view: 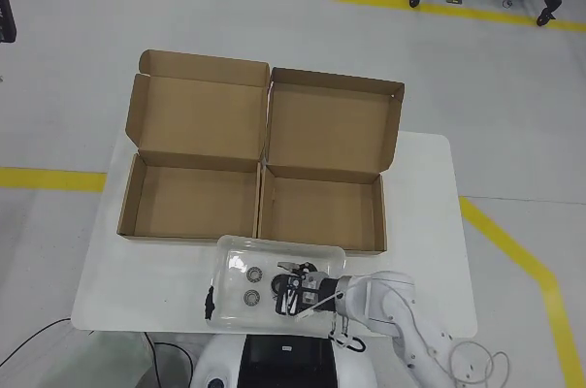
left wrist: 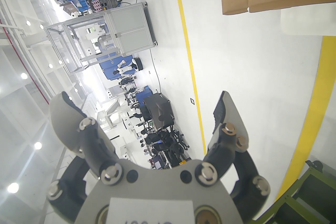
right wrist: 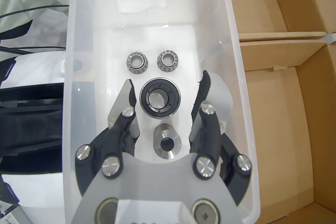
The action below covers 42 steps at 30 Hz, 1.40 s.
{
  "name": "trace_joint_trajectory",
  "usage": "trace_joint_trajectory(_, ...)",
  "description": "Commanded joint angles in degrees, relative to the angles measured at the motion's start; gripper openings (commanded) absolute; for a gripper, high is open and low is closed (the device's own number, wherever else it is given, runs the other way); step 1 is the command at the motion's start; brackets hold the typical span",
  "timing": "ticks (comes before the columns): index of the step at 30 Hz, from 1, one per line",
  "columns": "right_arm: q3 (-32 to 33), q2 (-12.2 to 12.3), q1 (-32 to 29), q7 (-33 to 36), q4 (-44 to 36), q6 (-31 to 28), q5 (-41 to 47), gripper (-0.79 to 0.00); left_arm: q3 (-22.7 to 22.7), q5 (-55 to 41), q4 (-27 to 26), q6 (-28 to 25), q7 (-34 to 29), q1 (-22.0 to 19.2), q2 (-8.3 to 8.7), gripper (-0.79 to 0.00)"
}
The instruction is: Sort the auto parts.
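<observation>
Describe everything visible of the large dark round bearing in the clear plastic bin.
The large dark round bearing is a thick ring: a bright metal outer edge, a black face, and a notched inner collar around an open bore. It lies flat, bore upward, on the floor of the clear plastic bin, between the open fingers of the right hand, which do not visibly touch it. Two small silver roller bearings lie apart on one side, a silver metal cone on the other.
</observation>
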Motion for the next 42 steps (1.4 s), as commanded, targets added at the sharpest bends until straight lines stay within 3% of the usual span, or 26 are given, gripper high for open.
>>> trace_joint_trajectory(1,-0.63,0.0,0.26,2.12,0.33,0.67,0.08,-0.225,0.0,0.0,0.0,0.0,0.0,0.0,0.0,0.0)
trace_joint_trajectory(2,-0.96,-0.01,0.48,3.18,0.64,0.88,0.27,-0.185,0.0,0.0,0.0,0.0,0.0,0.0,0.0,0.0)
trace_joint_trajectory(4,-1.41,-0.07,1.17,4.3,1.24,1.27,1.09,-0.194,0.0,0.0,0.0,0.0,0.0,0.0,0.0,0.0)
trace_joint_trajectory(8,-2.48,-0.2,2.16,7.02,2.67,3.12,1.67,-0.302,0.0,0.0,0.0,0.0,0.0,0.0,0.0,0.0)
trace_joint_trajectory(11,-3.51,-0.27,3.04,7.34,3.84,3.09,2.04,-0.32,0.0,0.0,0.0,0.0,0.0,0.0,0.0,0.0)
trace_joint_trajectory(22,-8.2,-1.0,6.93,8.99,7.02,4.49,2.64,-0.197,0.0,0.0,0.0,0.0,0.0,0.0,0.0,0.0)
trace_joint_trajectory(24,-8.57,-1.04,7.31,9.13,7.28,4.78,2.9,-0.342,0.0,0.0,0.0,0.0,0.0,0.0,0.0,0.0)
trace_joint_trajectory(25,-8.7,-1.05,7.43,9.1,7.38,4.87,3.14,-0.514,0.0,0.0,0.0,0.0,0.0,0.0,0.0,0.0)
trace_joint_trajectory(27,-8.83,-1.02,7.59,9.01,7.56,5.08,3.46,-0.785,0.0,0.0,0.0,0.0,0.0,0.0,0.0,0.0)
trace_joint_trajectory(32,-8.9,-0.84,7.7,7.8,7.81,4.84,4.47,-0.785,0.0,0.0,0.0,0.0,0.0,0.0,0.0,0.0)
trace_joint_trajectory(42,-6.09,0.7,5.97,-5.69,5.14,1.64,1.9,-0.785,0.0,0.0,0.0,0.0,0.0,0.0,0.0,0.0)
